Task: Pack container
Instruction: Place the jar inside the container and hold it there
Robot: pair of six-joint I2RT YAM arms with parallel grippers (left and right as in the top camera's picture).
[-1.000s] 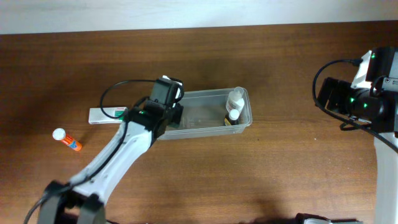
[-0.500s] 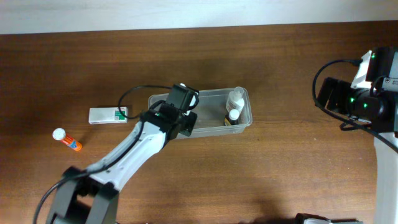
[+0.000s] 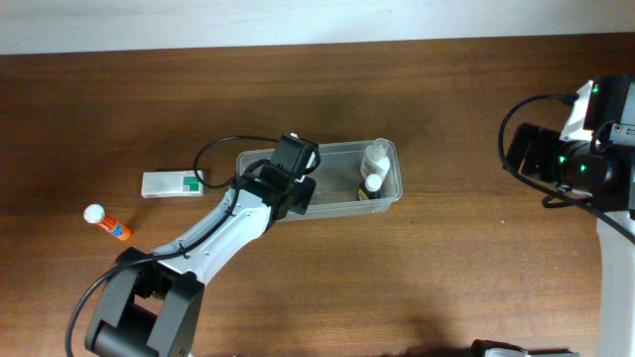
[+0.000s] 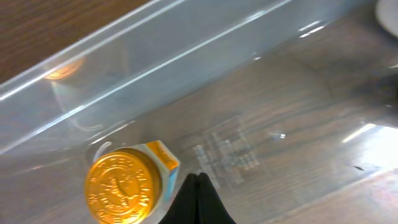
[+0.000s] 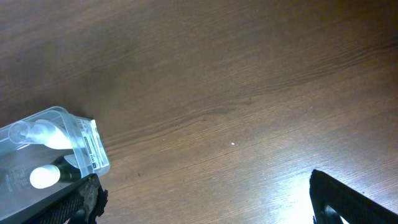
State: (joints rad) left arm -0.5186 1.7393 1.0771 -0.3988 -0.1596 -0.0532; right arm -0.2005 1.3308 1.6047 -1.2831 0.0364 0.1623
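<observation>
The left gripper, jaws seemingly together, hangs in the container beside a gold-capped bottle.

Dark wood-grain table runs up to a pale strip beyond.

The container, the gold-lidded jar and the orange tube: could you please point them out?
container [image 3: 337, 148], overhead view, far rim.
gold-lidded jar [image 4: 121, 185], left wrist view, top of the lid.
orange tube [image 3: 116, 230], overhead view, orange body.
</observation>
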